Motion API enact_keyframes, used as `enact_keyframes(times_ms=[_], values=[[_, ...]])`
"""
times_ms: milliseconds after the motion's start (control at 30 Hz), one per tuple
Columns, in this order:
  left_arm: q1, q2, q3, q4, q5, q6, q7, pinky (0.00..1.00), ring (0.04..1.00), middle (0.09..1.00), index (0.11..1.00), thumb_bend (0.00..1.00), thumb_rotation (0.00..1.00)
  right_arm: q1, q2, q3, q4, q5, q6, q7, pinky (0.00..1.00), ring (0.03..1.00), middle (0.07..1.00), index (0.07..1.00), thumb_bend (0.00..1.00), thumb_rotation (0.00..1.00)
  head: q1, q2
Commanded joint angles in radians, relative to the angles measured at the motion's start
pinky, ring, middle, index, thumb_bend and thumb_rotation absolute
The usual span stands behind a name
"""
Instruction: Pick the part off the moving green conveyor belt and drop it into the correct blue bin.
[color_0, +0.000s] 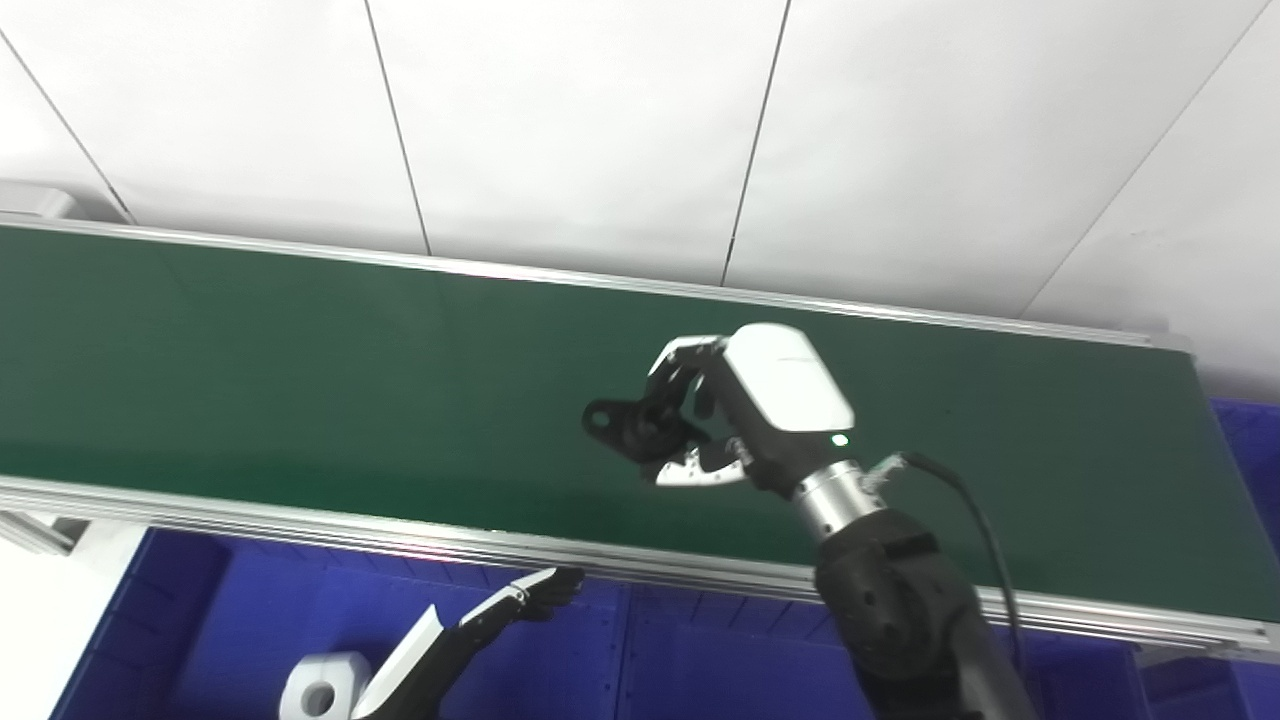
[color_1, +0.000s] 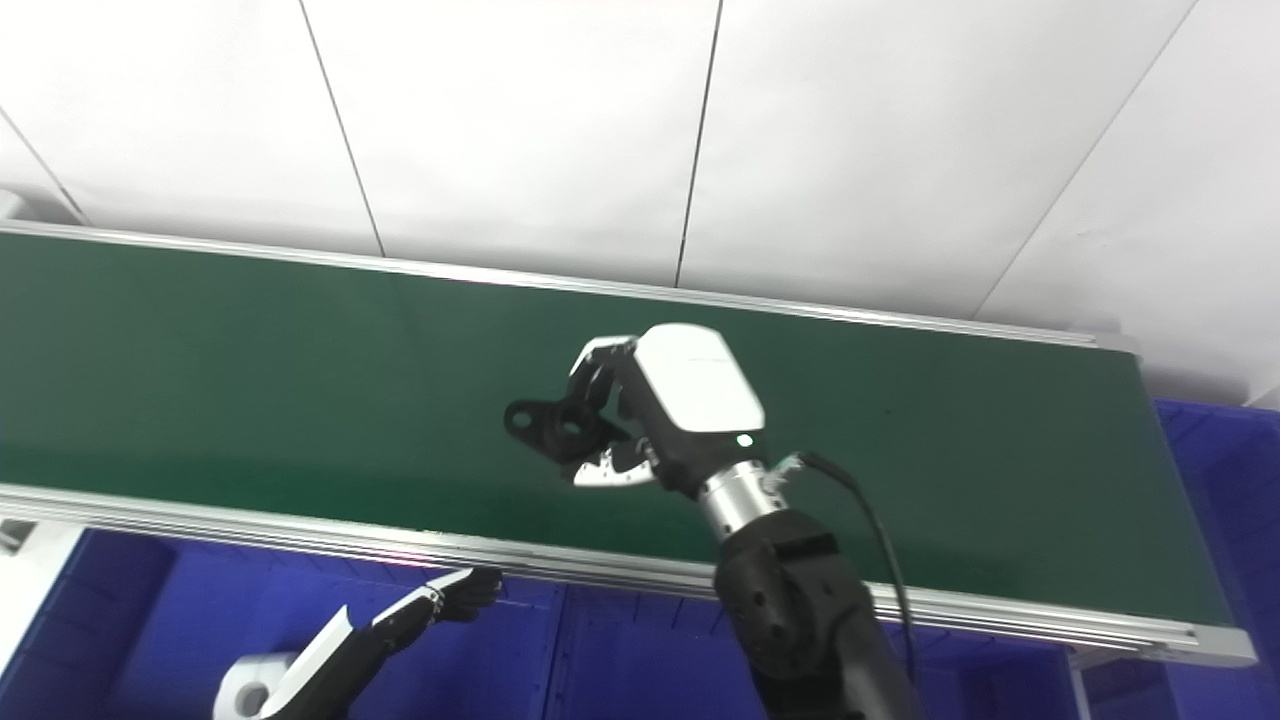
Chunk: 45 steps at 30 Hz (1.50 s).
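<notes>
The green conveyor belt (color_0: 300, 360) runs across the view. My right hand (color_0: 745, 410) is over the middle of the belt, shut on a black part (color_0: 612, 420) with round holes. The part's free end sticks out to the left of the fingers; it also shows in the right eye view (color_1: 538, 420). I cannot tell whether the part touches the belt. My left hand (color_0: 520, 600) is low, in front of the belt's near rail, over a blue bin (color_0: 230, 620). Its fingers are stretched out and hold nothing.
A white cylindrical part (color_0: 318, 692) lies in the blue bin under my left arm. More blue bins (color_0: 700, 660) run along the front of the belt. Another blue bin (color_0: 1250, 440) sits past the belt's right end. A white panelled wall (color_0: 600, 120) stands behind.
</notes>
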Motion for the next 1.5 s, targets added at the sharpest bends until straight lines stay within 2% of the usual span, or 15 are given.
enact_keyframes(times_ms=[0, 133, 167, 233, 400, 533, 733, 867, 933, 1000, 1167, 1300, 1367, 1433, 1467], values=[[0.017, 0.003, 0.007, -0.027, 0.004, -0.027, -0.007, 0.80, 0.840, 0.860, 0.870, 0.75, 0.68, 0.008, 0.002, -0.022, -0.044, 0.010, -0.029, -0.031, 0.19, 0.392, 0.503, 0.491, 0.52, 0.00, 0.001, 0.001], [0.020, 0.003, 0.009, -0.031, 0.011, -0.027, -0.004, 0.79, 0.838, 0.859, 0.870, 0.73, 0.68, 0.046, 0.003, -0.048, -0.075, 0.015, -0.045, -0.043, 0.17, 0.401, 0.501, 0.490, 0.52, 0.00, 0.003, 0.006], [0.022, 0.001, 0.010, -0.033, 0.011, -0.027, -0.004, 0.79, 0.838, 0.859, 0.870, 0.74, 0.68, 0.052, 0.002, -0.051, -0.081, 0.016, -0.047, -0.044, 0.16, 0.311, 0.486, 0.490, 0.52, 0.00, 0.001, 0.007], [0.026, -0.001, 0.012, -0.035, 0.009, -0.027, -0.006, 0.80, 0.841, 0.860, 0.870, 0.74, 0.68, 0.074, -0.003, -0.060, -0.101, 0.020, -0.051, -0.049, 0.15, 0.226, 0.471, 0.490, 0.53, 0.00, 0.002, 0.008], [0.033, -0.002, 0.017, -0.043, -0.007, -0.027, -0.018, 0.80, 0.841, 0.866, 0.873, 0.74, 0.67, 0.194, -0.040, -0.096, -0.186, 0.071, -0.057, -0.045, 0.17, 0.250, 0.472, 0.490, 0.52, 0.00, 0.005, 0.024], [0.035, 0.000, 0.020, -0.049, -0.005, -0.027, -0.017, 0.82, 0.854, 0.872, 0.876, 0.73, 0.66, 0.304, -0.065, -0.113, -0.221, 0.079, -0.068, -0.059, 0.14, 0.200, 0.470, 0.489, 0.53, 0.00, 0.002, 0.034], [0.030, 0.003, 0.039, -0.060, -0.014, -0.027, -0.037, 0.82, 0.858, 0.872, 0.874, 0.71, 0.65, 0.472, -0.110, -0.120, -0.201, 0.125, -0.096, -0.082, 0.16, 0.231, 0.471, 0.490, 0.53, 0.00, -0.010, 0.057], [0.027, -0.006, 0.061, -0.071, -0.017, -0.027, -0.061, 0.80, 0.845, 0.864, 0.868, 0.72, 0.67, 0.538, -0.119, -0.114, -0.150, 0.132, -0.115, -0.105, 0.17, 0.237, 0.471, 0.491, 0.52, 0.00, -0.011, 0.069], [0.023, -0.009, 0.073, -0.075, -0.029, -0.027, -0.077, 0.80, 0.839, 0.862, 0.866, 0.72, 0.67, 0.554, -0.123, -0.108, -0.115, 0.127, -0.132, -0.121, 0.16, 0.230, 0.471, 0.491, 0.53, 0.00, -0.014, 0.079], [0.021, -0.013, 0.086, -0.079, -0.041, -0.027, -0.094, 0.79, 0.831, 0.856, 0.864, 0.73, 0.67, 0.557, -0.127, -0.103, -0.067, 0.134, -0.156, -0.139, 0.20, 0.275, 0.474, 0.490, 0.52, 0.00, -0.015, 0.089], [0.030, -0.031, 0.126, -0.099, -0.044, -0.026, -0.130, 0.78, 0.828, 0.855, 0.860, 0.73, 0.69, 0.528, -0.114, -0.091, 0.047, 0.125, -0.152, -0.159, 0.20, 0.282, 0.473, 0.491, 0.52, 0.00, -0.026, 0.119], [0.032, -0.045, 0.151, -0.112, -0.050, -0.026, -0.153, 0.80, 0.837, 0.856, 0.859, 0.71, 0.67, 0.486, -0.105, -0.071, 0.111, 0.083, -0.109, -0.142, 0.16, 0.225, 0.470, 0.492, 0.52, 0.00, -0.035, 0.156], [0.032, -0.054, 0.162, -0.116, -0.057, -0.027, -0.163, 0.80, 0.836, 0.853, 0.855, 0.70, 0.66, 0.459, -0.096, -0.060, 0.128, 0.047, -0.058, -0.105, 0.16, 0.215, 0.469, 0.493, 0.52, 0.00, -0.045, 0.168], [0.035, -0.061, 0.172, -0.116, -0.067, -0.026, -0.182, 0.80, 0.836, 0.853, 0.854, 0.70, 0.66, 0.441, -0.093, -0.045, 0.132, 0.008, -0.006, -0.055, 0.19, 0.255, 0.472, 0.494, 0.52, 0.00, -0.046, 0.171], [0.037, -0.063, 0.177, -0.118, -0.066, -0.026, -0.193, 0.80, 0.840, 0.856, 0.856, 0.70, 0.66, 0.433, -0.093, -0.037, 0.130, -0.010, 0.020, -0.022, 0.23, 0.311, 0.477, 0.495, 0.52, 0.00, -0.048, 0.178]])
